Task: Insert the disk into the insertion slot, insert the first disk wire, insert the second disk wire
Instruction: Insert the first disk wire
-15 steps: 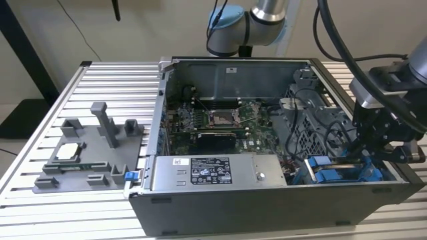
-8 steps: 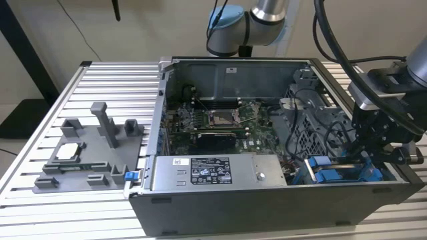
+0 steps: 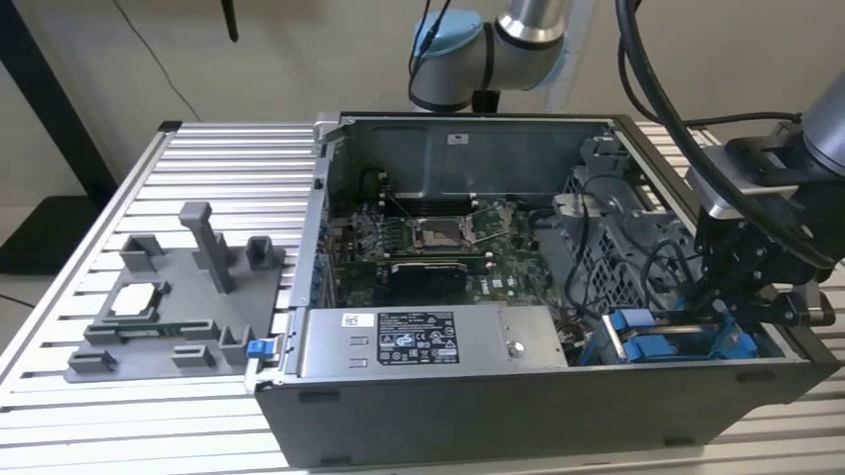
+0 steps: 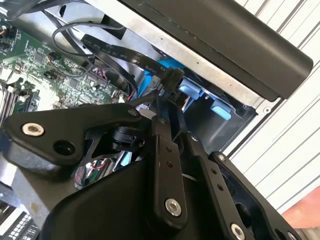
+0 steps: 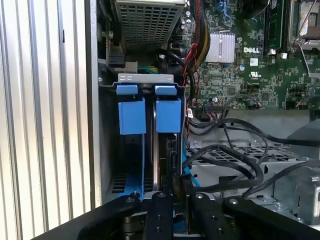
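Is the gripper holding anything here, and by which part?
The gripper appears to hold a black disk wire by its connector, pinched between the fingers.

Open PC case (image 3: 528, 416) on slatted table (image 3: 212, 158). Motherboard (image 3: 422, 237) exposed mid-case, labelled power supply (image 3: 422, 341) along near wall. Gripper (image 3: 730, 315) down inside case at exterior view's right, just above blue-railed insertion slot (image 3: 674, 343). Grey fixture (image 3: 158, 327) with chip (image 3: 137, 300) on table, exterior view's left.

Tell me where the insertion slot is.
The insertion slot sits in the near corner of the open computer case, at the exterior view's right, next to the silver power supply.
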### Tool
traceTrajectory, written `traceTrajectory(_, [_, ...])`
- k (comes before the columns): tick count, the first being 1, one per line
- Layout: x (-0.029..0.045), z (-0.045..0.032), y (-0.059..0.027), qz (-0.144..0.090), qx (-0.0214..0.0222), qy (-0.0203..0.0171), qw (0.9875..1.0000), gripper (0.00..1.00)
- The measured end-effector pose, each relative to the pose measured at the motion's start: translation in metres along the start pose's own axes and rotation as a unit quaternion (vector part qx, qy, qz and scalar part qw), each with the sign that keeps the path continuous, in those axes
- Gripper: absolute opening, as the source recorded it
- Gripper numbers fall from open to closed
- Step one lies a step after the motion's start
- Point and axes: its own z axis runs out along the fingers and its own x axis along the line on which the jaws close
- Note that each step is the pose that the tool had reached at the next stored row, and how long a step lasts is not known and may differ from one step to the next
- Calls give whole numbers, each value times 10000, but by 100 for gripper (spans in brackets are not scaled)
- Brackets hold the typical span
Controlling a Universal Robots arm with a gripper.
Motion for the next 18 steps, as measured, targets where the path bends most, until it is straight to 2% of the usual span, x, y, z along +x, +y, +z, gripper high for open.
traceTrajectory(7, [5, 43, 1, 2, 2, 5, 10000, 0])
traceTrajectory(8, [6, 44, 2, 2, 2, 5, 10000, 100])
traceTrajectory(11, [1, 6, 1, 3, 2, 0, 10000, 100])
traceTrajectory(18, [-30, -234, -5, 2, 3, 3, 10000, 100])
